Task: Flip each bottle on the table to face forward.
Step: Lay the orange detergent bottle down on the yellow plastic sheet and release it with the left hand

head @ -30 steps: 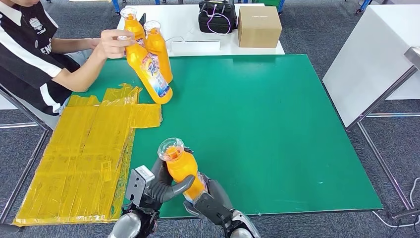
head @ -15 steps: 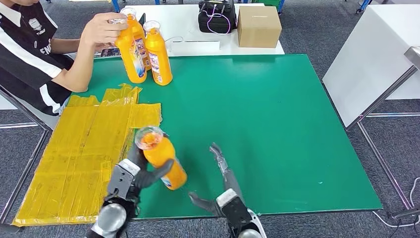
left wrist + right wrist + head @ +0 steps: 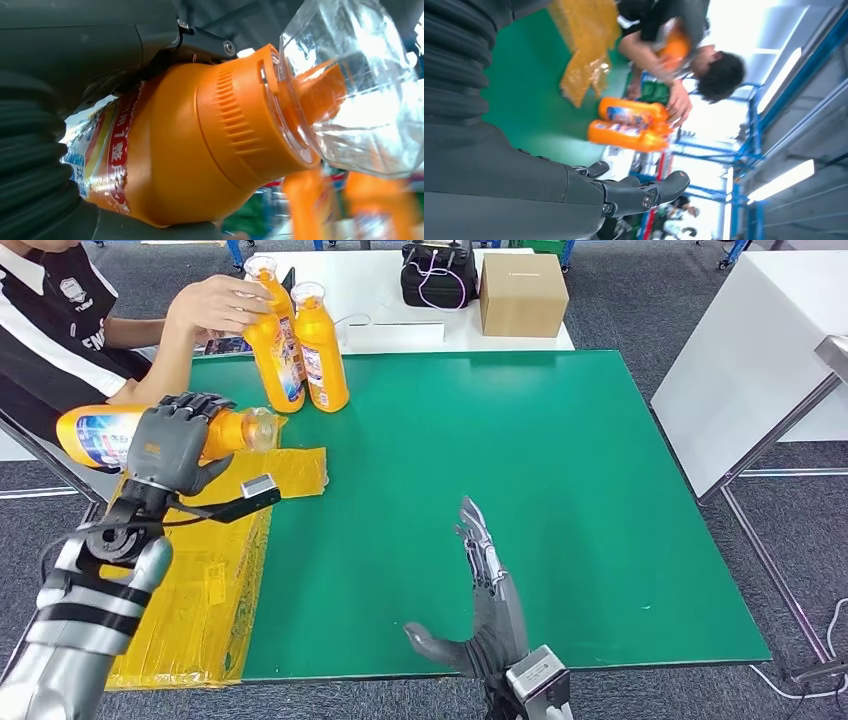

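- The left hand [image 3: 172, 443] now carries the orange bottle [image 3: 110, 432] out at about ten o'clock on the green worktop [image 3: 560, 470]. Half a second ago it held this bottle upright near the front edge, at about seven o'clock.
- The bottle has gone from standing to lying sideways in the air, above the yellow plastic sheets [image 3: 190, 570]. Its clear cap [image 3: 262, 426] points toward the worktop's middle, its base toward the seated person [image 3: 70, 340].
- The fingers [image 3: 190, 405] of the left hand are clamped over the bottle's body; the left wrist view shows the orange shoulder and clear cap close up in that grasp.
- The right hand [image 3: 487, 595] holds nothing: its fingers are apart and stretched flat, hovering at about six o'clock, further forward than before.
- At eleven o'clock the person's hand [image 3: 215, 302] rests on the near one of three upright bottles [image 3: 300, 345], which stand touching each other.
- Judgement: the carried bottle looks to be going toward the person's side, so its turning seems finished and a fresh bottle comes next.
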Robot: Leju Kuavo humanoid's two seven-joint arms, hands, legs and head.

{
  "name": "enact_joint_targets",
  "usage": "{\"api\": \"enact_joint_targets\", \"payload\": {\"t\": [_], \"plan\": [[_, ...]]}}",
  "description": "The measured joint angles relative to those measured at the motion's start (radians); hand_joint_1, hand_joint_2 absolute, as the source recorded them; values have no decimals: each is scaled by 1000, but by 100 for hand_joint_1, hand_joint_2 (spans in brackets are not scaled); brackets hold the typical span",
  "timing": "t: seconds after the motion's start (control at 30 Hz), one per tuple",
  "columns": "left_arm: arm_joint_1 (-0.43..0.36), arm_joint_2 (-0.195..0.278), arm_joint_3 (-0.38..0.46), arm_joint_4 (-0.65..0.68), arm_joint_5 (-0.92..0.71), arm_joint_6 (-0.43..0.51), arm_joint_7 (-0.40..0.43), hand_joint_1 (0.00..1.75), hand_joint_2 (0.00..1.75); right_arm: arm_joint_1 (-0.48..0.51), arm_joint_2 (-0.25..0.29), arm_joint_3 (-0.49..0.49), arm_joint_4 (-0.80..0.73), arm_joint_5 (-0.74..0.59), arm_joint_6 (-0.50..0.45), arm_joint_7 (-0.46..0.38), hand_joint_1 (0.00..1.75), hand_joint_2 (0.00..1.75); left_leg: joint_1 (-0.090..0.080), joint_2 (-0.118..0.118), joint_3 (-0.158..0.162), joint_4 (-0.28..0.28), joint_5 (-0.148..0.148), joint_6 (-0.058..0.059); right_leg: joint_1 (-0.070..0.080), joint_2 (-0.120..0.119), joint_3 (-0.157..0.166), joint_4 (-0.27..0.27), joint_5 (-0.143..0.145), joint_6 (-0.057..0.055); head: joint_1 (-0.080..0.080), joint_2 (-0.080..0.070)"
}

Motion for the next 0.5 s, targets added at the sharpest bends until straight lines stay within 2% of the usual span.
{"api": "enact_joint_targets", "payload": {"t": [0.1, 0.17, 0.33, 0.5], "plan": [[-119, -17, -68, 238, -72, 16, 46, 175, 175, -32, 0, 13, -4, -14, 13, 8, 0, 175, 0, 1, 0, 0, 1, 0, 0, 0, 0, 0, 2, -2, 0, 0], [-166, -37, -109, 362, -84, 25, 70, 175, 175, -50, 0, 19, -4, -18, 19, 12, 0, 175, -1, 1, -1, 0, 1, 1, 0, 1, 0, 0, 2, -1, 0, 0], [-227, -90, -160, 555, -87, 15, 111, 175, 175, -71, -1, 31, -4, -18, 24, 19, 0, 175, -1, 2, -2, 0, 1, 1, 0, 2, -2, 1, 3, -1, 0, 0], [-257, -148, -178, 695, -79, 6, 149, 175, 175, -88, -1, 42, -4, -16, 24, 25, 0, 175, -1, 1, -4, 0, 1, 0, 0, 1, -3, 0, 2, -1, 0, 0]]}}
